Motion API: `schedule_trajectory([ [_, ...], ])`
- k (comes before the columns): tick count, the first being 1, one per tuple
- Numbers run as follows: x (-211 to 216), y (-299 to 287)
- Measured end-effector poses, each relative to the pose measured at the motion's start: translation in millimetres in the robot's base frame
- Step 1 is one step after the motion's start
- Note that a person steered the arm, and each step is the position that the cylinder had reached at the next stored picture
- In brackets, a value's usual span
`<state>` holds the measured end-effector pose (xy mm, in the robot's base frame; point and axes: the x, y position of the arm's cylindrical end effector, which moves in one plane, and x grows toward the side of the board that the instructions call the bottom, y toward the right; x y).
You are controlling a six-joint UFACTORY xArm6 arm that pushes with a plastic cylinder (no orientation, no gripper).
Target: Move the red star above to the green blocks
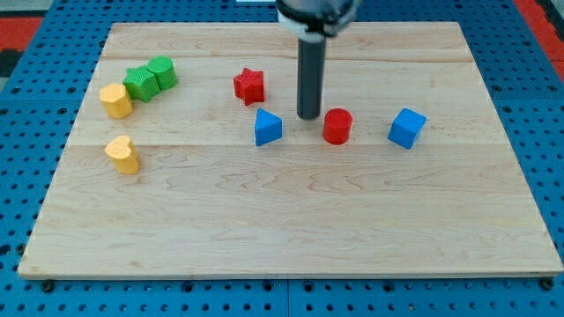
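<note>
A red star lies on the wooden board left of centre, near the view's top. Two green blocks sit touching at the upper left: a green star and a green cylinder. My tip is down on the board, right of the red star and a little lower. It stands between a blue triangular block and a red cylinder, close to the cylinder's left side.
A yellow block touches the green star's lower left. A yellow heart-like block lies below it. A blue cube sits at the right. Blue pegboard surrounds the board.
</note>
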<state>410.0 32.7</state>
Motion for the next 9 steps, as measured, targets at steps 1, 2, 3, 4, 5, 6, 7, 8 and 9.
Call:
schedule_trajectory([
  [1, -16, -52],
  [2, -55, -75],
  [3, -101, -113],
  [4, -145, -112],
  [5, -159, -85],
  [6, -180, -86],
  [7, -165, -119],
  [8, -151, -99],
  [9, -174, -145],
])
